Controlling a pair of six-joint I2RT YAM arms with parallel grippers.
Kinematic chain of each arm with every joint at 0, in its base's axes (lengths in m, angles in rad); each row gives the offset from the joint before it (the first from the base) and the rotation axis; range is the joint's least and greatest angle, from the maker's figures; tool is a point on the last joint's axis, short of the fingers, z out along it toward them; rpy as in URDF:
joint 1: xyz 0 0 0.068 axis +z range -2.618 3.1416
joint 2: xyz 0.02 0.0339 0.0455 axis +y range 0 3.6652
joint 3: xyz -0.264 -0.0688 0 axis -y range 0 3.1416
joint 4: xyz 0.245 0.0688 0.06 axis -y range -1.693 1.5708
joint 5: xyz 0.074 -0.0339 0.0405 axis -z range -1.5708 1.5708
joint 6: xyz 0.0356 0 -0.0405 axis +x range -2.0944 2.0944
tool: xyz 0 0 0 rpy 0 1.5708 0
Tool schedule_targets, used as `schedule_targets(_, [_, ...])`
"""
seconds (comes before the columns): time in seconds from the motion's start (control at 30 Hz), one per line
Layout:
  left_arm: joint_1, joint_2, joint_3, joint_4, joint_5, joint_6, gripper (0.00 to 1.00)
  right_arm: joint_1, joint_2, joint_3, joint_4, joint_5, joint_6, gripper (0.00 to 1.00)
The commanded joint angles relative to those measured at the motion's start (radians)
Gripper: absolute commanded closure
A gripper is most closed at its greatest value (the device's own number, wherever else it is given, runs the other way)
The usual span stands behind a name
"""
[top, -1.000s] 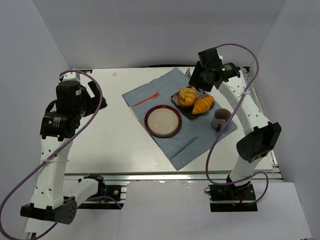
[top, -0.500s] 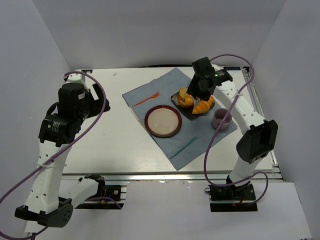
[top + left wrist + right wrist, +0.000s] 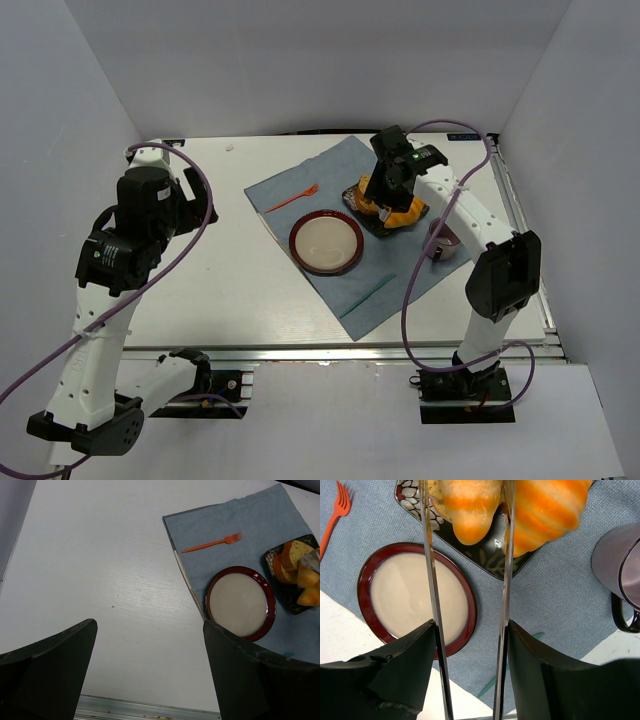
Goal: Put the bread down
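Straddling the paler bread roll (image 3: 470, 505), the right gripper (image 3: 384, 196) has its two thin clear fingers (image 3: 506, 555) spread, one on each flank of the roll; whether they touch it cannot be told. The darker orange-brown roll (image 3: 547, 510) lies just outside one finger, close against it. Both rolls rest on a dark patterned dish (image 3: 485, 550) directly under the fingertips. Back toward the palm, off to the other finger's side, sits a red-rimmed plate (image 3: 364, 587) on a blue cloth (image 3: 555, 595). A purple mug (image 3: 615, 565) stands beyond the darker roll, and an orange fork (image 3: 337, 510) lies far out past the plate.

The left gripper (image 3: 149, 625) hangs over the bare white table (image 3: 100, 555) with its dark fingers wide apart and nothing between them. The cloth, plate and dish lie ahead of it, well apart.
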Motion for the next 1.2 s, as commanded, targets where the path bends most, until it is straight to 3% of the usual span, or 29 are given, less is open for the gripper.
schedule_targets(0.0, [-0.004, -0.017, 0.032, -0.01, -0.025, 0.01, 0.02, 0.005, 0.005, -0.003, 0.006, 0.03, 0.017, 0.38])
schedule_targets(0.1, [-0.005, -0.019, 0.029, -0.01, -0.027, 0.01, 0.02, 0.005, 0.01, 0.001, -0.003, 0.039, 0.016, 0.44])
schedule_targets(0.23, [-0.005, -0.022, 0.026, -0.01, -0.034, 0.01, 0.02, 0.005, 0.007, 0.016, -0.014, 0.047, 0.016, 0.66])
schedule_targets(0.33, [-0.005, -0.024, 0.021, -0.009, -0.036, 0.01, 0.02, 0.007, -0.001, 0.054, -0.038, 0.056, 0.008, 0.72])
schedule_targets(0.7, [-0.005, -0.018, 0.009, -0.004, -0.033, 0.005, 0.02, 0.112, -0.022, 0.29, -0.219, 0.024, -0.217, 0.77])
schedule_targets(0.9, [-0.005, -0.011, 0.004, -0.009, -0.038, -0.001, 0.02, 0.289, -0.105, 0.045, 0.05, -0.174, -0.349, 0.8])
schedule_targets(1.17, [-0.005, -0.007, 0.015, -0.024, -0.05, 0.002, 0.02, 0.395, -0.079, -0.099, 0.193, -0.209, -0.332, 0.82])
